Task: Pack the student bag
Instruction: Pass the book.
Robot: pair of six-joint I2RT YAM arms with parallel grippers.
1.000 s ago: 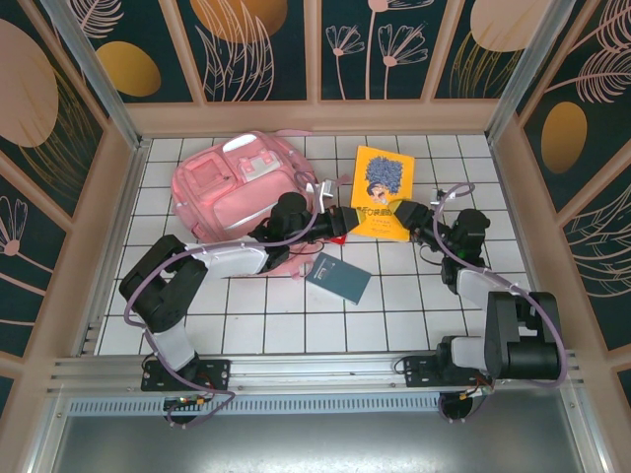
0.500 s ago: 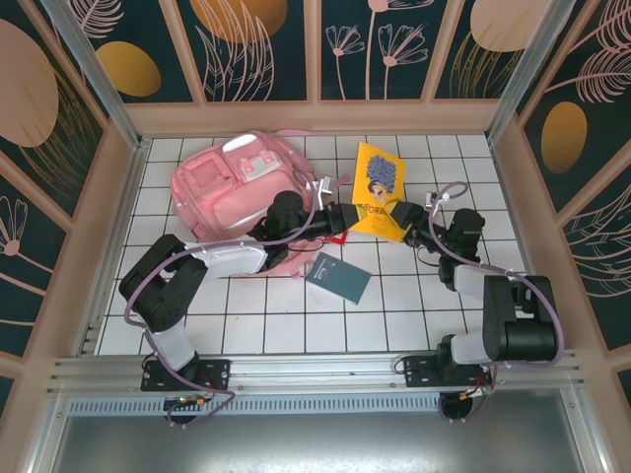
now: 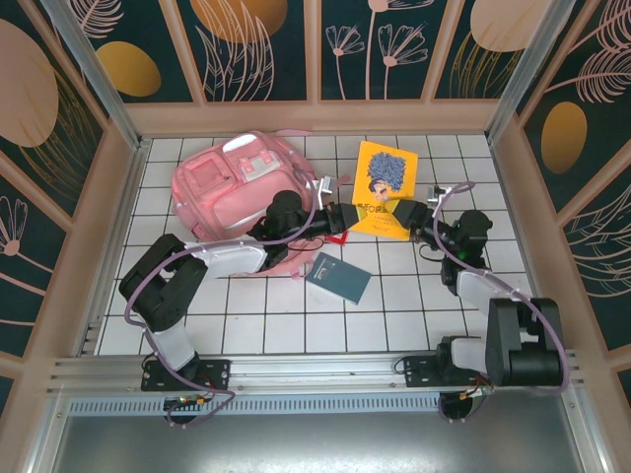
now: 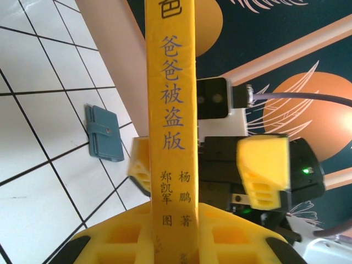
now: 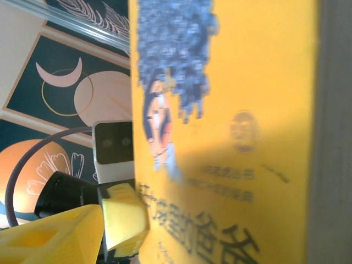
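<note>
One yellow book [image 3: 385, 187] changes hands: left pincer [image 4: 173, 223] clamps its spine, right pincer [image 4: 201, 170] has sprung wide, likely to take it for the student bag [image 3: 232, 182].

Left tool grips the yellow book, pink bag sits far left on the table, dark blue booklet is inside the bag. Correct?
One thing is off: the dark blue booklet is not inside the pink bag. The top external view shows it lying on the table, nearer the arm bases than the bag. The left tool does grip the yellow book, and the bag sits far left.
</note>
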